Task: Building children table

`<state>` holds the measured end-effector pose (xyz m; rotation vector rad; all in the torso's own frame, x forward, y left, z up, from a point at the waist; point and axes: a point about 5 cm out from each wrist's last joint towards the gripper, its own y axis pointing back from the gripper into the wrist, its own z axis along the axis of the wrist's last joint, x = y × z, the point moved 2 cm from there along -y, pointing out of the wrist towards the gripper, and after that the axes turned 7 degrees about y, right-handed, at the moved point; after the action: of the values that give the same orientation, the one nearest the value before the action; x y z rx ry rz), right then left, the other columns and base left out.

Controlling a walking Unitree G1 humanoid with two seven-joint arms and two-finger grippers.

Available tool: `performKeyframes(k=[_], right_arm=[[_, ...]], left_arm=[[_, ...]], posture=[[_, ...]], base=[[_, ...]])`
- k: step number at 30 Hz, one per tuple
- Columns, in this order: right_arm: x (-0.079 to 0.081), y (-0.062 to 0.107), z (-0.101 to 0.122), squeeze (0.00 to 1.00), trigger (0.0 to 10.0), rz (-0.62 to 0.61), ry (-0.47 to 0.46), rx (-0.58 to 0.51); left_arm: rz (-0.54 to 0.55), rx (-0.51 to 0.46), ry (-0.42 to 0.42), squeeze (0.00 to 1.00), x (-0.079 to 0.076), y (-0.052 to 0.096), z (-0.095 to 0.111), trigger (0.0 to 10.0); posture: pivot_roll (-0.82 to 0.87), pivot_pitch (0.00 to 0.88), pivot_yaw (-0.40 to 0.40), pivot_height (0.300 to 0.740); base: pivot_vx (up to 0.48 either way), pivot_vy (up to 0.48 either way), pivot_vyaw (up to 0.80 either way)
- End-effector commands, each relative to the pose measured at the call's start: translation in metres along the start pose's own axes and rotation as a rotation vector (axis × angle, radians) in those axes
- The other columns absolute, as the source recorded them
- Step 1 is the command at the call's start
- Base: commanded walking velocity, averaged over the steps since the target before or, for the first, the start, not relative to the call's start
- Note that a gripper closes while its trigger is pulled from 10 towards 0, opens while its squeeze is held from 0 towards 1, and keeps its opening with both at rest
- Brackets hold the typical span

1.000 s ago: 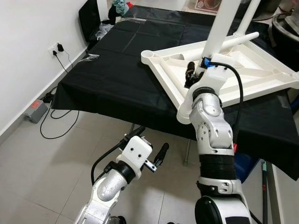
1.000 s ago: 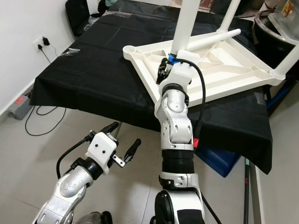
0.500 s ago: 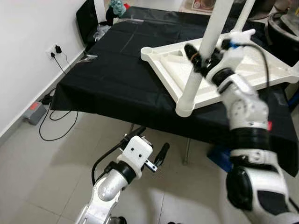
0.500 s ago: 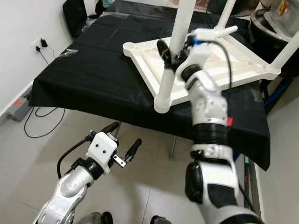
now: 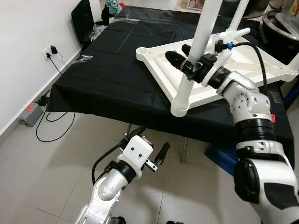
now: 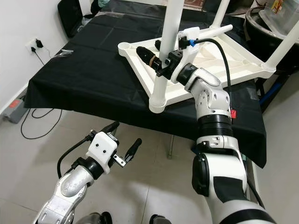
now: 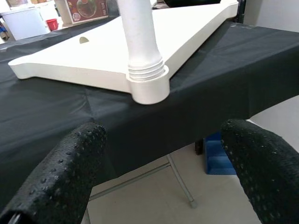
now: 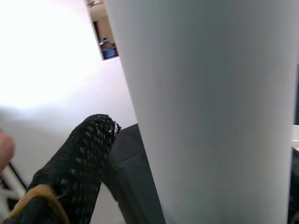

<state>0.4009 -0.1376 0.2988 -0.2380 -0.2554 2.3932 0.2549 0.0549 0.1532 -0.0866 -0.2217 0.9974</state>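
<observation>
- The upturned white plastic children's table point(image 5: 243, 65) lay on the black-clothed table point(image 5: 107, 79).
- The right gripper point(image 5: 187, 59) was clamped around its near white tubular leg point(image 5: 194, 56).
- The left gripper point(image 5: 149, 151) hung low with fingers spread, holding nothing.

Upright table leg point(image 5: 198, 51) blocks passage; black tabletop point(image 5: 107, 74) leftward lies open.

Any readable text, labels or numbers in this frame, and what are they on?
No text can be read.
Red box behind the white tabletop: printed picture, lettering too blurred.
Bottle in the right wrist view: label too small.
Grey unit on the floor: red sticker, unreadable.
</observation>
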Motion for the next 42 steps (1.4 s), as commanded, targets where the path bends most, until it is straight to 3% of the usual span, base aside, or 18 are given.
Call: performKeyframes(k=[1,2,3,10,12,14,16,18,23,25,26,27,31,36,37,38,40,42], right_arm=[[0.010,-0.011,-0.005,0.00,10.0,0.077,0.010,0.019],[0.010,-0.011,-0.005,0.00,10.0,0.079,0.015,0.020],[0.007,-0.013,-0.006,0.00,0.0,0.047,0.023,0.026],[-0.001,-0.014,-0.010,0.00,0.0,-0.053,0.068,0.032],[-0.011,-0.010,-0.016,0.00,0.0,-0.184,0.123,0.072],[-0.011,-0.010,-0.016,0.00,0.0,-0.184,0.123,0.072],[-0.017,-0.006,-0.020,0.00,0.0,-0.276,0.138,0.088],[-0.025,0.011,-0.032,0.00,0.0,-0.537,0.149,0.113],[-0.024,0.026,-0.037,0.00,0.0,-0.727,0.150,0.113],[-0.006,0.040,-0.039,0.00,0.0,-0.968,0.146,0.121],[-0.006,0.040,-0.039,0.00,0.0,-0.968,0.146,0.121],[0.004,0.045,-0.038,0.00,0.0,-1.080,0.134,0.130],[0.019,0.043,-0.039,0.00,0.0,-1.177,0.088,0.152],[0.028,0.031,-0.044,0.00,0.0,-1.166,0.031,0.166],[0.032,0.020,-0.042,0.00,10.0,-1.114,0.013,0.137],[0.032,0.020,-0.042,0.00,10.0,-1.114,0.013,0.137],[0.038,0.004,-0.034,1.00,10.0,-0.970,0.043,0.075],[0.040,0.000,-0.029,1.00,10.0,-0.900,0.059,0.043]], left_arm=[[0.001,0.017,0.002,0.00,-0.002,0.001,-0.004,10.0],[0.001,0.017,0.002,0.00,-0.002,0.001,-0.004,10.0],[0.001,0.017,0.002,0.00,-0.002,0.001,-0.004,10.0],[0.003,0.017,0.002,0.00,-0.002,0.001,-0.004,10.0],[0.005,0.017,0.002,0.00,-0.002,0.001,-0.004,10.0],[0.005,0.017,0.002,0.00,-0.002,0.001,-0.004,10.0],[0.006,0.018,0.002,0.00,-0.002,0.001,-0.004,10.0],[0.006,0.020,0.002,0.00,-0.001,0.001,-0.004,10.0],[0.005,0.022,0.001,0.00,-0.001,0.001,-0.004,10.0],[0.005,0.024,0.001,0.00,-0.001,0.001,-0.005,10.0],[0.005,0.024,0.001,0.00,-0.001,0.001,-0.005,10.0],[0.004,0.025,0.000,0.00,-0.001,0.001,-0.005,10.0],[0.005,0.025,-0.001,0.00,-0.001,0.001,-0.005,10.0],[0.005,0.026,-0.001,0.00,-0.001,0.001,-0.005,10.0],[0.007,0.026,0.000,0.00,-0.001,0.001,-0.005,10.0],[0.007,0.026,0.000,0.00,-0.001,0.001,-0.005,10.0],[0.007,0.029,0.002,0.00,-0.001,0.001,-0.005,10.0],[0.004,0.031,0.002,0.00,-0.001,0.001,-0.005,10.0]], posture=[[0.14,0.176,-0.053,0.740],[0.14,0.176,-0.053,0.740],[0.13,0.174,-0.052,0.740],[0.14,0.179,-0.057,0.740],[0.14,0.177,-0.058,0.740],[0.14,0.177,-0.058,0.740],[0.14,0.177,-0.059,0.740],[0.13,0.185,-0.054,0.740],[0.13,0.187,-0.049,0.740],[0.13,0.186,-0.050,0.740],[0.13,0.186,-0.050,0.740],[0.13,0.187,-0.049,0.740],[0.13,0.188,-0.049,0.740],[0.13,0.187,-0.053,0.740],[0.13,0.185,-0.054,0.740],[0.13,0.185,-0.054,0.740],[0.12,0.189,-0.053,0.740],[0.12,0.189,-0.053,0.740]], base=[[0.000,0.000,0.00],[0.000,0.000,0.00],[0.000,0.000,0.00],[0.000,0.000,0.00],[0.000,0.000,0.00],[0.000,0.000,0.00],[0.000,0.000,0.00],[0.000,0.000,0.00],[0.000,0.000,0.00],[0.000,0.000,0.00],[0.000,0.000,0.00],[0.000,0.000,0.00],[0.000,0.000,0.00],[0.000,0.000,0.00],[0.000,0.000,0.00],[0.000,0.000,0.00],[0.000,0.000,0.00],[0.000,0.000,0.00]])
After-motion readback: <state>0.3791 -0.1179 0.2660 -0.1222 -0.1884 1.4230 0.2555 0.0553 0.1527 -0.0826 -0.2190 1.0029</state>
